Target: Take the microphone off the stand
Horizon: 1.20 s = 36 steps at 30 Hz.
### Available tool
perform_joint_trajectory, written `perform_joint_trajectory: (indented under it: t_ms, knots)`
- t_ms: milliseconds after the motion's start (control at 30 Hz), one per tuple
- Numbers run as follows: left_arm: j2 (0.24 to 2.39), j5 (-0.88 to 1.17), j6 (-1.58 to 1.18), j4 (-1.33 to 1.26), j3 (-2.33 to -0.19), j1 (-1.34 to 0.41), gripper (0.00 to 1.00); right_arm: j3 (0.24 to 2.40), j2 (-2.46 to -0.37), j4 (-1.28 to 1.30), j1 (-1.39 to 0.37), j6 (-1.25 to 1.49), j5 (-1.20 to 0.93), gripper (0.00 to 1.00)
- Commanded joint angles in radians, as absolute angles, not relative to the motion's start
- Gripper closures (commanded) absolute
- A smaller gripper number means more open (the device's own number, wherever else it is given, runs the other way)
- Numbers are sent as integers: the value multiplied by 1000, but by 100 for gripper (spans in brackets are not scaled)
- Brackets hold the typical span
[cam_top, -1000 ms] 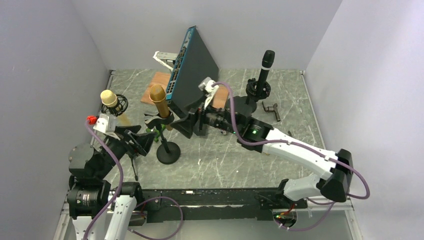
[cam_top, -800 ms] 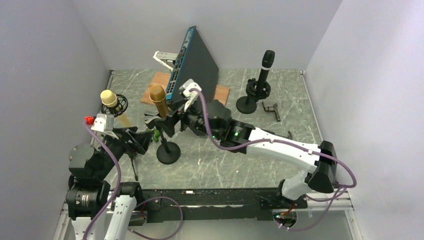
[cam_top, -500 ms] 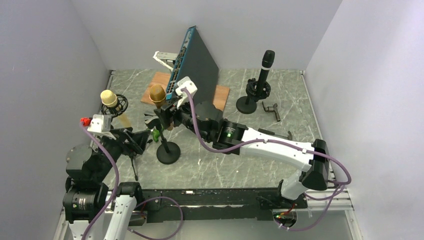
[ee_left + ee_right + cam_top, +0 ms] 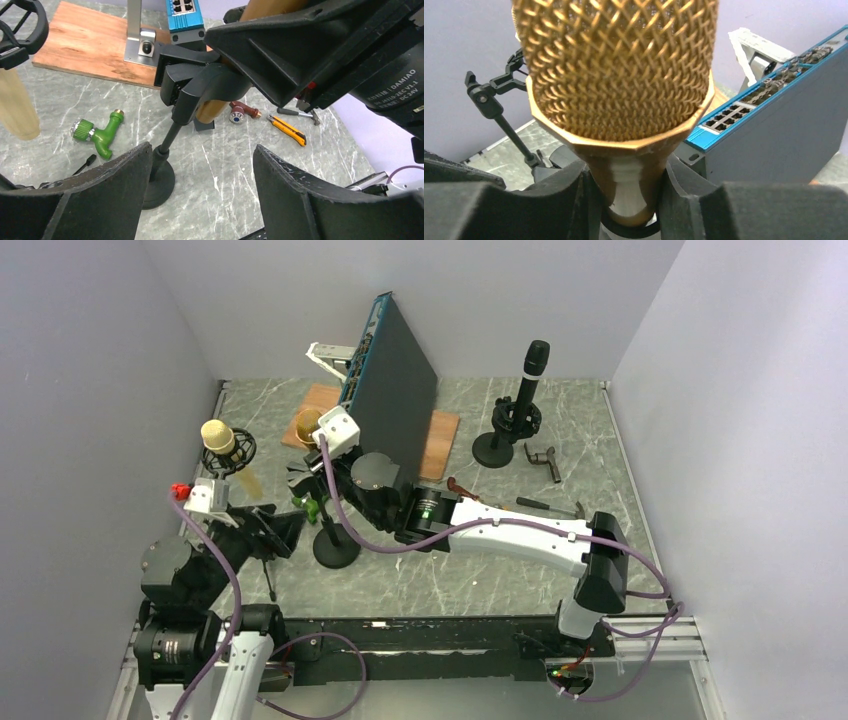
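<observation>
The gold microphone (image 4: 616, 65) stands tilted in the black clip (image 4: 200, 85) of a stand with a thin pole (image 4: 167, 145) and a round base (image 4: 337, 550). My right gripper (image 4: 629, 195) is shut on the microphone's body just below the mesh head, with a finger (image 4: 569, 192) pressed on each side. From above, most of the head shows beside the right wrist. My left gripper (image 4: 202, 155) hangs open near the stand's base, left of it, holding nothing.
A blue network switch (image 4: 385, 380) leans on a wooden board (image 4: 440, 425) right behind the stand. A cream microphone in a shock mount (image 4: 220, 440) stands at the left, a black microphone on its stand (image 4: 530, 380) at the back right. A green tap (image 4: 100, 136) and an orange knife (image 4: 287, 131) lie on the table.
My right arm swung left from the table's middle to the gold microphone and its jaws closed on the body. The left gripper stayed open and barely shifted.
</observation>
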<state>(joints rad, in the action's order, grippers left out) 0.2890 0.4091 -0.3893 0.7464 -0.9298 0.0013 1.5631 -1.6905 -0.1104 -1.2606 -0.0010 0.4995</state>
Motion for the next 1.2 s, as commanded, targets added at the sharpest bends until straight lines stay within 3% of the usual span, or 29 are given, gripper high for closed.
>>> perform_joint_trajectory:
  t_ms: [0,167,500,733,867,1167]
  knots:
    - [314,455,-408,739,-953,6,22,1611,-1692,-173,-1264,-64,526,77]
    - [329,447,-381,758,-982,6,21,1571,-1659,-179,-1262,-123,395,100]
    - [404,437,-367,800,-1080,6,27,1612,-1668,-47,-1182,-103,-17,100]
    - [449,421,-263,750,-1097,7,22,1755,-1724,104,-1072,31,-276,100]
    - [483,461,-165,697,-1071,7,20,1823,-1753,186,-1047,33,-337,100]
    - [552,671,-64,587,-999,7,18,1758,-1712,146,-1027,40,-371,100]
